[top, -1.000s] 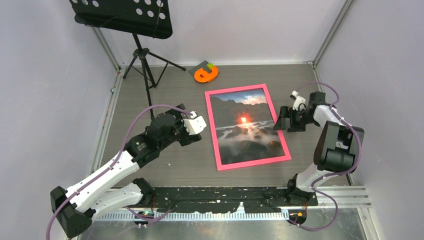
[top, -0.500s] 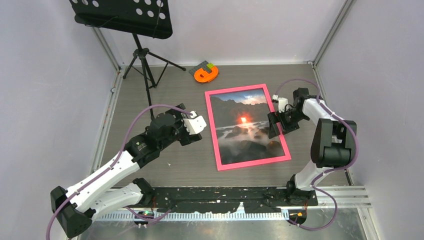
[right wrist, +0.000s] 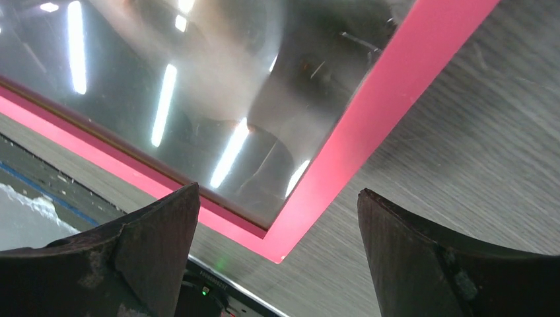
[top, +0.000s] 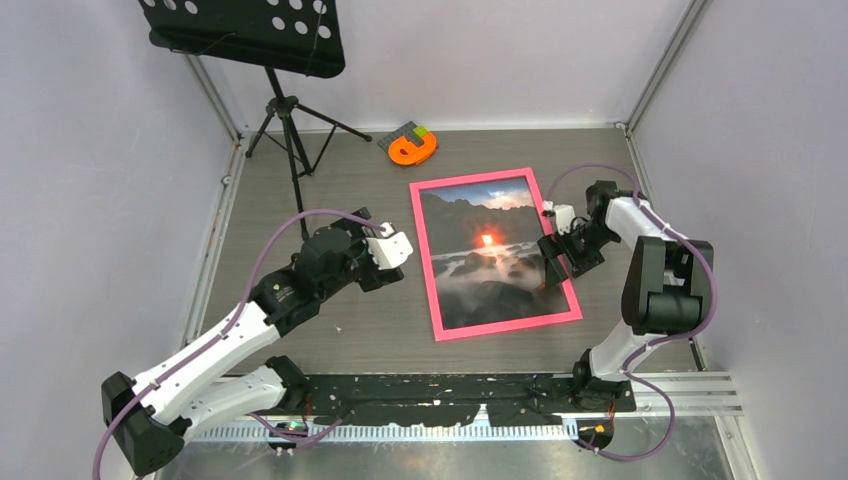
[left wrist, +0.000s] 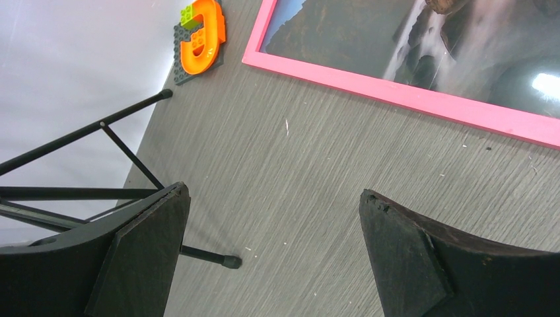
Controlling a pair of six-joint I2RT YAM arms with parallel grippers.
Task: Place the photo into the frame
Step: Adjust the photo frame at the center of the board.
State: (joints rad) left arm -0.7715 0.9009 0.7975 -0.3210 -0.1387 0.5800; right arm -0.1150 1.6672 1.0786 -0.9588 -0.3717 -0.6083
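The photo, a sunset seascape, lies flat inside the pink frame on the grey table, right of centre. My right gripper is open and empty, low over the frame's right border. In the right wrist view its jaws stand wide apart with the frame's near right corner between them and the glossy photo beyond. My left gripper is open and empty over bare table left of the frame. In the left wrist view the frame's left border and the photo lie ahead.
A black music stand on a tripod stands at the back left, with one foot near my left fingers. An orange and green toy on a grey plate lies behind the frame. Walls enclose the table, and a black rail runs along the near edge.
My right gripper has moved left from beside the frame to over its right border, then a little nearer. The left arm, photo and frame have not moved.
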